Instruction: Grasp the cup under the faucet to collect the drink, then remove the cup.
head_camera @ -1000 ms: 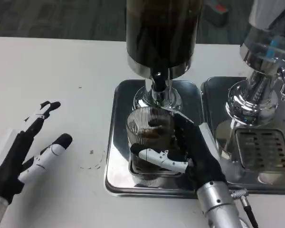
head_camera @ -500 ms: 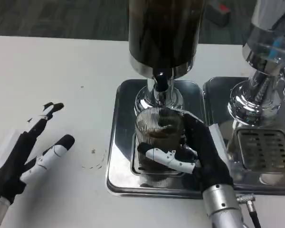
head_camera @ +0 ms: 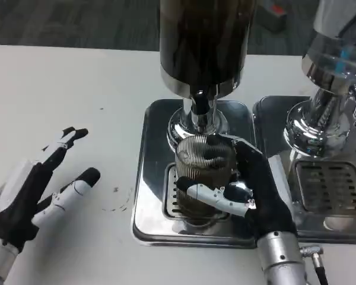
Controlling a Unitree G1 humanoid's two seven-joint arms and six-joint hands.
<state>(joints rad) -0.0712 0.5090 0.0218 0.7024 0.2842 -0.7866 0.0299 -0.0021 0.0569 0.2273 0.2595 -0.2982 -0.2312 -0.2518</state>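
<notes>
The cup (head_camera: 203, 172), a ribbed clear glass with a little dark drink in the bottom, stands on the grate of the steel drip tray (head_camera: 147, 178), directly below the faucet (head_camera: 199, 107) of the dark drink dispenser (head_camera: 204, 41). The right hand (head_camera: 249, 196) holds it: the fingers wrap around its right side and front, with one white finger lying across the lower front of the glass. The cup looks upright, its mouth close under the spout.

The left hand (head_camera: 32, 193) hovers above the white desk (head_camera: 65, 107), well apart from the tray, fingers spread and holding nothing.

To the right stands a second dispenser (head_camera: 329, 89) on its own tray (head_camera: 332, 196), not involved here.

The step in hand appears to be the collecting: the cup is gripped and positioned under the spout, with little drink in it. Whether liquid is flowing now I cannot tell. The next move likely calls for moving the glass to the right, off the grate and clear of the faucet, without tipping it.
</notes>
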